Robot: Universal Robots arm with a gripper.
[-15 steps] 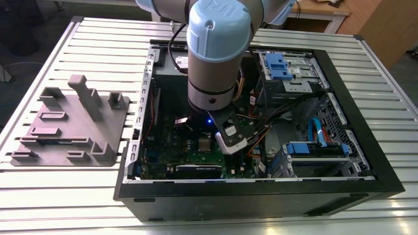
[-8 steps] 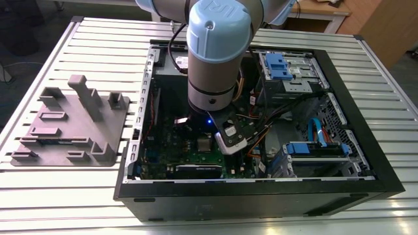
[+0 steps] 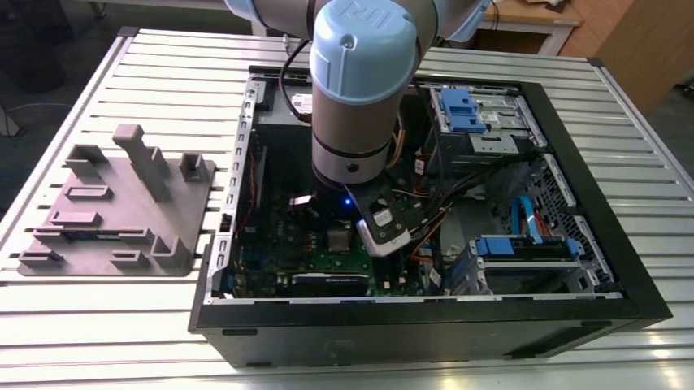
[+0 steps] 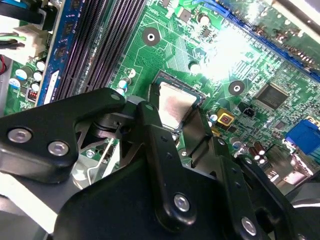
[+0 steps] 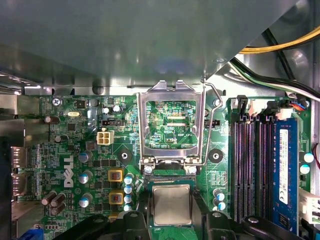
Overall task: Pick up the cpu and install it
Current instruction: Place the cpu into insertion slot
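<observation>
The cpu (image 5: 171, 205), a small silvery-beige square chip, lies level over the socket on the green motherboard (image 5: 75, 150). My gripper (image 5: 172, 221) is shut on the cpu, one black finger along each of two opposite edges. In the second wrist view the cpu (image 4: 175, 106) shows between the fingertips of the gripper (image 4: 176, 120), with the dark socket rim (image 4: 170, 77) around it. The silver socket frame (image 5: 172, 92) stands swung open beside the chip. In the exterior view the arm's wrist (image 3: 375, 219) reaches down into the open computer case (image 3: 607, 268).
Black memory slots (image 5: 250, 165) and a blue-labelled stick (image 5: 287, 165) run close beside the socket. Yellow and black cables (image 5: 280, 47) hang near the case wall. A grey plastic tray (image 3: 119, 203) sits on the slatted table at the exterior view's left. Blue drive brackets (image 3: 461, 106) sit at the case's right side.
</observation>
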